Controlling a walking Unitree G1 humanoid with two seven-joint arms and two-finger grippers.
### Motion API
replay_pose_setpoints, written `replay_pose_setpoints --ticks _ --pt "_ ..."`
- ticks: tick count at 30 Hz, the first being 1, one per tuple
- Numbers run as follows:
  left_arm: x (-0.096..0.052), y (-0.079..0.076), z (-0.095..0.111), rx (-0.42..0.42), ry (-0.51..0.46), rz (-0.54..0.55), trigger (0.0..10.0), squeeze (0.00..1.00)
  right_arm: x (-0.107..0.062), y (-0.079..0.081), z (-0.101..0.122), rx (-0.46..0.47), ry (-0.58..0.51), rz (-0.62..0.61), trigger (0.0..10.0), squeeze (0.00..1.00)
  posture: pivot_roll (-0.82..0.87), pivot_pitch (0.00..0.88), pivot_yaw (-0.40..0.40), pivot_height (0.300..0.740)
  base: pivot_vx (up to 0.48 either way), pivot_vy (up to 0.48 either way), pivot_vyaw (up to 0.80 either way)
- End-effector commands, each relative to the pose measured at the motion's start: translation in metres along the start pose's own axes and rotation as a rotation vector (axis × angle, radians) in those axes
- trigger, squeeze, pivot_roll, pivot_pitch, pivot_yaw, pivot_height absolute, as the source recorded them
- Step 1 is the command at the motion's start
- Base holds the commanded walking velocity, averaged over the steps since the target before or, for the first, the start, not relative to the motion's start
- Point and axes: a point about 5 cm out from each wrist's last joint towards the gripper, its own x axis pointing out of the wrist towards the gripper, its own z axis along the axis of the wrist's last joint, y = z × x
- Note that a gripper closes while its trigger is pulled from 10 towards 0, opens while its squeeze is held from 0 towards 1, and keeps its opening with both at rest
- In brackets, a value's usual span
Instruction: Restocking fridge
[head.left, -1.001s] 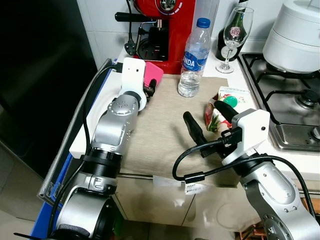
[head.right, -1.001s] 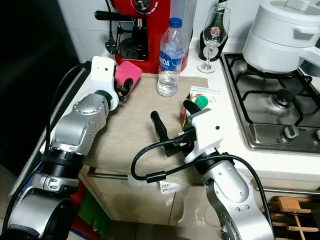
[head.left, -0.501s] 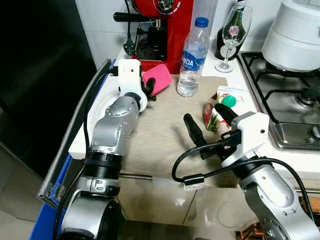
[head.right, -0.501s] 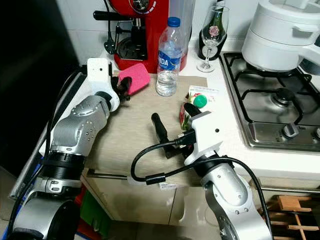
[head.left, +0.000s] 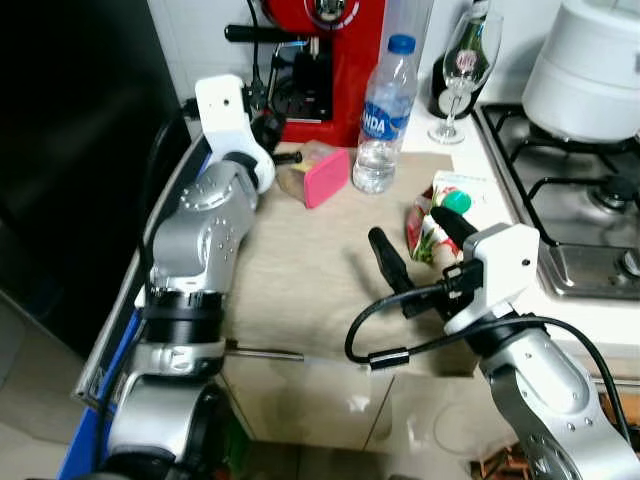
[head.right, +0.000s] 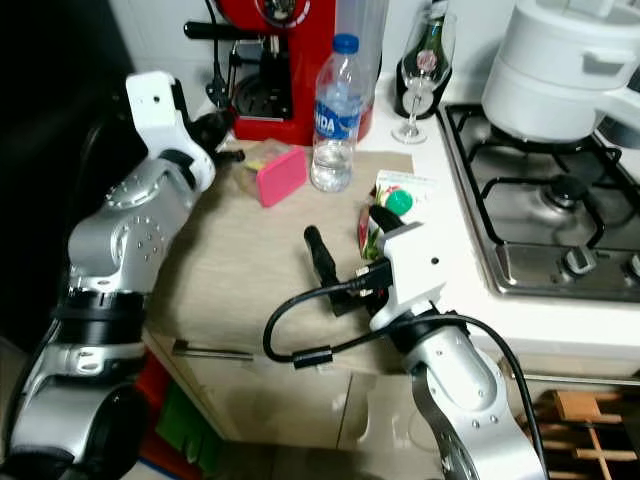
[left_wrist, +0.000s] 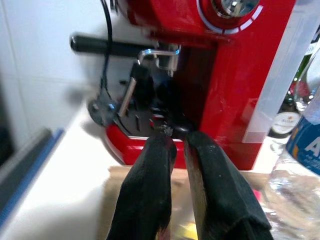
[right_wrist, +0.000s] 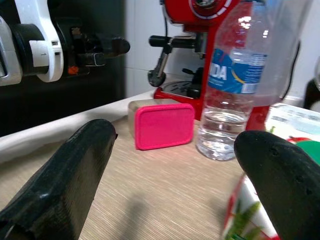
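Top of red coffee machine (head.left: 330, 50) cut off by picture edge. White pot (head.left: 590, 70) cut off too. Green-capped juice carton (head.left: 445, 215) partly hidden behind right tool (head.left: 412, 232).

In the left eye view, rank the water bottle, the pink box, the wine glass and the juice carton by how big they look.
1. Water bottle, the tallest.
2. Wine glass and juice carton: roughly alike; the carton sits nearer the camera, so I won't rank them.
3. Pink box, the smallest.

One water bottle (head.left: 386, 117), one pink-lidded container (head.left: 315, 173), one juice carton (head.left: 445, 215), one wine glass (head.left: 463, 68), one red espresso machine (head.left: 322, 55).
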Motion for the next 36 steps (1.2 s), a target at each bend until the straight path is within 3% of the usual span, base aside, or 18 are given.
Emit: replay_pose_setpoints --ticks 1,2,3,6,7,10,18,27,36 --pt "-0.002 -0.003 0.006 0.063 -0.042 -0.018 0.8 0.00 0.001 -0.002 0.000 -0.010 -0.004 -0.006 10.0 0.14 -0.16 0.000 0.063 0.740 0.000 0.000 0.00" --pt "-0.003 -0.003 0.008 0.099 -0.060 -0.020 4.5 0.00 0.001 -0.002 0.000 -0.011 -0.003 -0.006 10.0 0.14 -0.16 0.000 0.063 0.740 0.000 0.000 0.00" --pt "-0.005 -0.007 0.012 0.175 -0.097 -0.039 10.0 0.00 0.001 -0.003 0.000 -0.014 -0.002 -0.007 10.0 0.14 -0.16 0.000 0.061 0.740 0.000 0.000 0.00" --pt "-0.005 -0.008 0.013 0.228 -0.122 -0.051 10.0 0.00 0.001 -0.003 0.000 -0.015 -0.003 -0.007 10.0 0.14 -0.16 0.000 0.061 0.740 0.000 0.000 0.00" --pt "-0.006 -0.010 0.012 0.313 -0.144 -0.081 10.0 0.00 0.002 -0.004 0.000 -0.017 -0.003 -0.008 10.0 0.14 -0.16 0.000 0.059 0.740 0.000 0.000 0.00" --pt "-0.005 -0.010 0.005 0.347 -0.125 -0.107 10.0 0.00 0.002 -0.004 0.000 -0.018 -0.004 -0.009 10.0 0.14 -0.16 0.000 0.059 0.740 0.000 0.000 0.00" --pt "0.021 0.021 -0.022 0.506 -0.026 -0.073 10.0 0.00 0.001 -0.004 0.000 -0.024 -0.009 -0.020 10.0 0.14 -0.18 0.000 0.078 0.740 0.000 0.000 0.00" --pt "0.032 0.031 -0.025 0.520 0.002 -0.087 10.0 0.00 -0.007 -0.004 0.004 -0.030 -0.013 -0.048 10.0 0.14 -0.22 0.007 0.099 0.740 0.000 0.000 0.00" --pt "0.037 0.027 -0.031 0.497 0.015 -0.131 10.0 0.00 -0.012 -0.007 0.003 -0.038 0.008 -0.074 10.0 0.14 -0.26 0.017 0.092 0.740 0.000 0.000 0.00"
